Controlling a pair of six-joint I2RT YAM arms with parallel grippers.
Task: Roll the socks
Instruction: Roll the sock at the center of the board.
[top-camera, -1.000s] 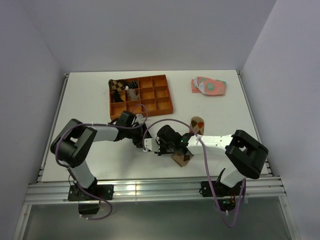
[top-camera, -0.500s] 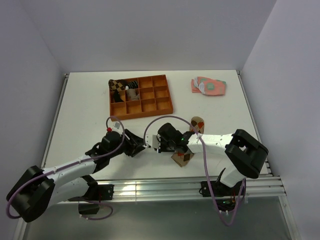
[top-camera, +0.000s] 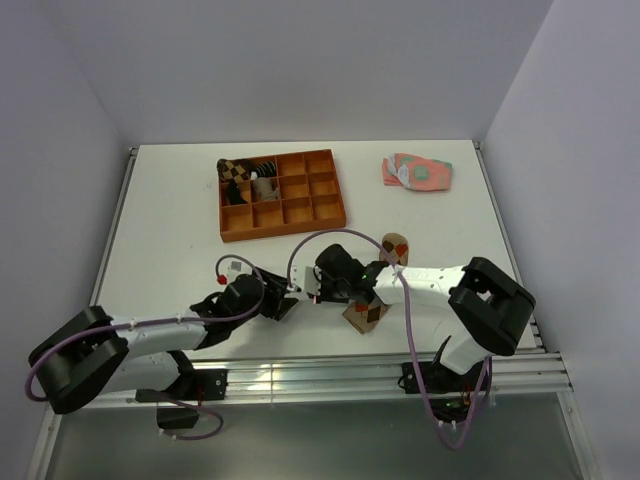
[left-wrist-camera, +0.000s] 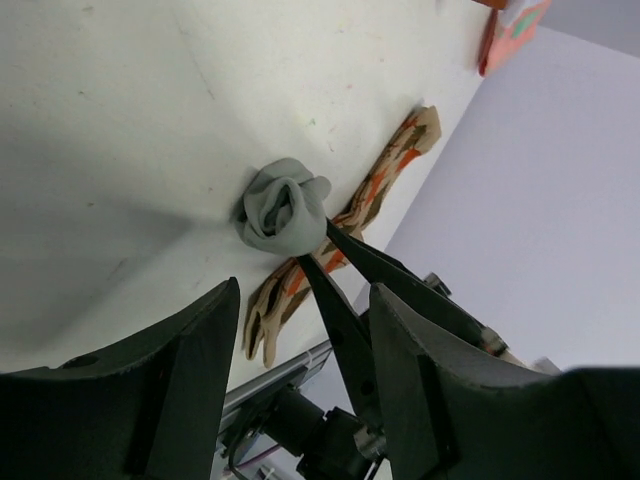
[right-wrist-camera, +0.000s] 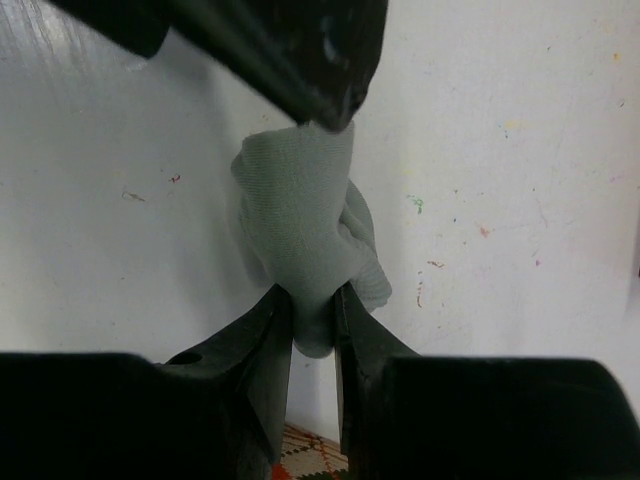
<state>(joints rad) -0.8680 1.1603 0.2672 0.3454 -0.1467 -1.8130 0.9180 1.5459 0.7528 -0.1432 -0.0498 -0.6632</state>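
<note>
**Rolling of the grey sock, late stage.** The right gripper (right-wrist-camera: 312, 300) has its jaws pressed onto the grey sock (right-wrist-camera: 300, 220). They pinch the near edge of a loosely wound bundle that rests on the table (right-wrist-camera: 520, 150), and most of the bundle lies beyond the fingertips. The left gripper (left-wrist-camera: 303, 290) stands with jaws spread and nothing between them. The bundle sits ahead of its fingertips, roughly in line with the gap, and whether one tip touches the bundle cannot be told. The argyle sock (left-wrist-camera: 392, 168) lies flat and unrolled just beyond the bundle, passing beneath the right gripper's fingers. The step in hand appears to be securing the grey roll, which looks slack and could unwind if released. The next move probably calls for the left jaws to close around the bundle or its loose cuff and tuck it tight against the right pinch. The argyle sock is not yet rolled.
</note>
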